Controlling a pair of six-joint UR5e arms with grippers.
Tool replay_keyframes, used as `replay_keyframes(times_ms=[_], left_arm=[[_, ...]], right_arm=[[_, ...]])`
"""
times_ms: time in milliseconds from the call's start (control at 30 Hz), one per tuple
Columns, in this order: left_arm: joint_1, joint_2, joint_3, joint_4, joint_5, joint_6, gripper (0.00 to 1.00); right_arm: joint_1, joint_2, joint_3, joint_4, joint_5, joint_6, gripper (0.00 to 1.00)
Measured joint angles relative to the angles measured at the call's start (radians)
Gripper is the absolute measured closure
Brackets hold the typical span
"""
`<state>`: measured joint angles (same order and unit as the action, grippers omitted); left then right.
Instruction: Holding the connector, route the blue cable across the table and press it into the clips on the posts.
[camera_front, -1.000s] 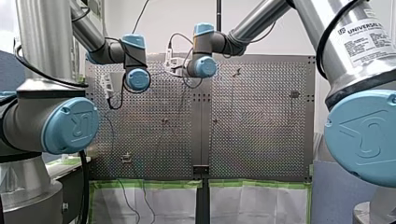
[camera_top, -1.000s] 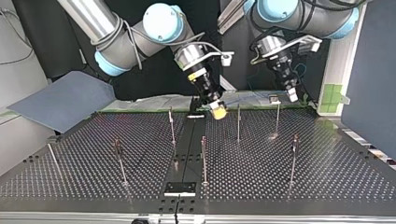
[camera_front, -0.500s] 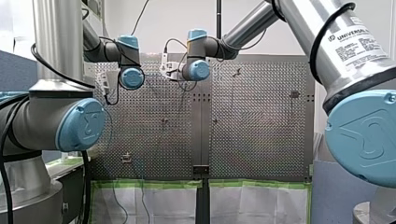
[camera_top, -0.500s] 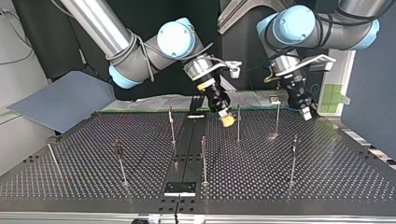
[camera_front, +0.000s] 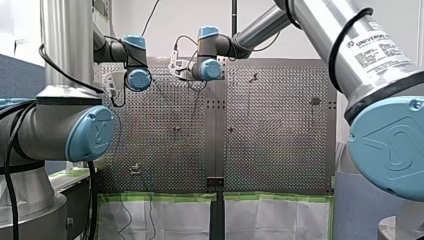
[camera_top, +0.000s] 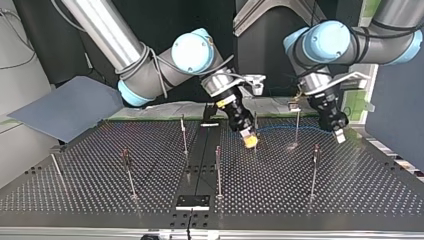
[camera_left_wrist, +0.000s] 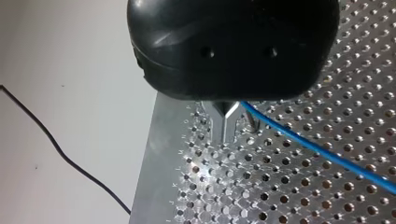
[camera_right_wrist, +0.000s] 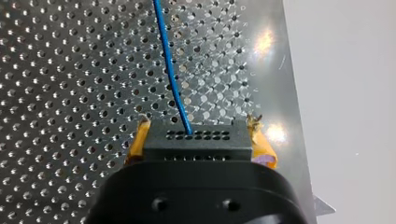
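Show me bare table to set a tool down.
Top view: free between the middle post and the right-hand post, near edge. Crowded at the far edge: my right gripper holding the connector, my left gripper on the blue cable.

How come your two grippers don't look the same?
My right gripper has yellow pads; my left gripper has bare metal fingers. My right gripper clamps the black connector, fingers wide apart; my left gripper pinches the thin blue cable, fingers nearly touching. Both have black bodies, are shut, and share one cable over the perforated table.
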<state>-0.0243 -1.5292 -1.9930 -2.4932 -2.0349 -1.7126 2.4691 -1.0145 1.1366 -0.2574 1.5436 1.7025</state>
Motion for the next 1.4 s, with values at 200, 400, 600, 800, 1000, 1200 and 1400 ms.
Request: replay_keyframes(times_ms=[200,400,600,800,1000,1200,1400], left_arm=[[0.015,-0.018,0.022,-0.01,0.031,-0.01,1.0],[0.027,-0.049,0.053,-0.016,0.046,-0.024,1.0],[0.042,-0.053,0.08,-0.025,0.06,-0.035,1.0],[0.056,-0.067,0.09,-0.026,0.088,-0.047,1.0],[0.068,-0.094,0.097,-0.025,0.1,-0.05,1.0],[0.079,-0.098,0.099,-0.005,0.126,-0.058,1.0],[0.096,-0.114,0.115,0.026,0.175,-0.084,1.0]], right_arm=[[-0.005,0.017,-0.051,0.012,-0.002,0.007,1.0],[-0.006,0.031,-0.098,0.02,-0.007,0.018,1.0],[-0.005,0.057,-0.149,0.027,-0.012,0.027,1.0],[-0.002,0.084,-0.165,0.029,-0.012,0.029,1.0],[0.001,0.106,-0.168,0.029,-0.013,0.029,1.0],[-0.005,0.11,-0.168,0.028,-0.011,0.031,1.0],[-0.011,0.111,-0.173,0.027,-0.012,0.035,1.0]])
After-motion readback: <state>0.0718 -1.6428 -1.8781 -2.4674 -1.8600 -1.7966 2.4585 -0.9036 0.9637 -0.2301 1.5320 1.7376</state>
